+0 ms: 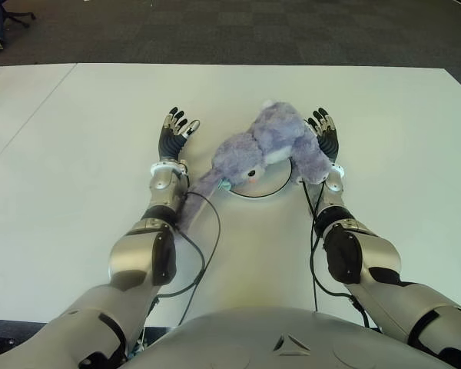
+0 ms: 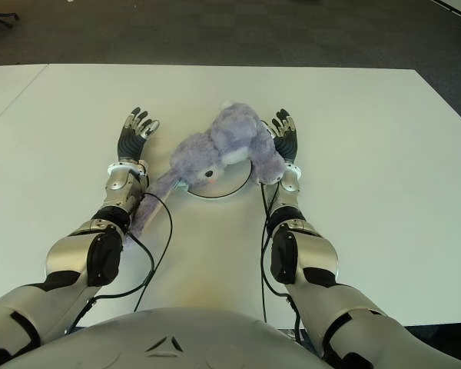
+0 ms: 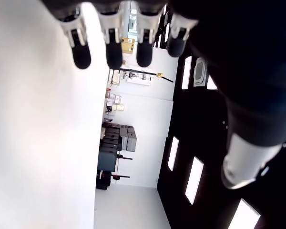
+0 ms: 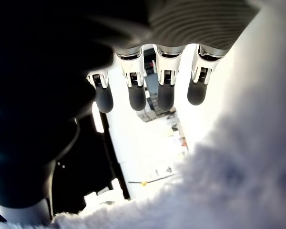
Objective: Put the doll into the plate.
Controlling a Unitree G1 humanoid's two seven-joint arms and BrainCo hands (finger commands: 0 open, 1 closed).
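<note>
Seen from the head, left to right across a white table [image 1: 77, 154]. Farthest left, the left hand [image 1: 173, 134], palm inward, fingers [image 3: 81, 55] stretched straight and slightly spread, holding nothing, set well clear of the plate's left edge. Between that hand's forearm and the plate, one long lilac limb of the doll trailing down over the table alongside the left wrist, with a black cable [image 1: 207, 231] looping past it. In the middle, a round white plate [image 1: 269, 184], mostly covered. On top of it, the doll [image 1: 265, 146]: a fluffy lilac-grey plush, lying across the plate with its face toward the robot, its body reaching past the far rim and its right side spilling over the plate's right edge. Just right of that, the right hand [image 1: 324, 137], palm inward, fingers [image 4: 136, 98] straight and apart, gripping nothing; doll's fur pressed against the inner side of the palm, also filling the near corner of the right wrist view. Beyond the table's far edge, dark carpet [image 1: 253, 31].
</note>
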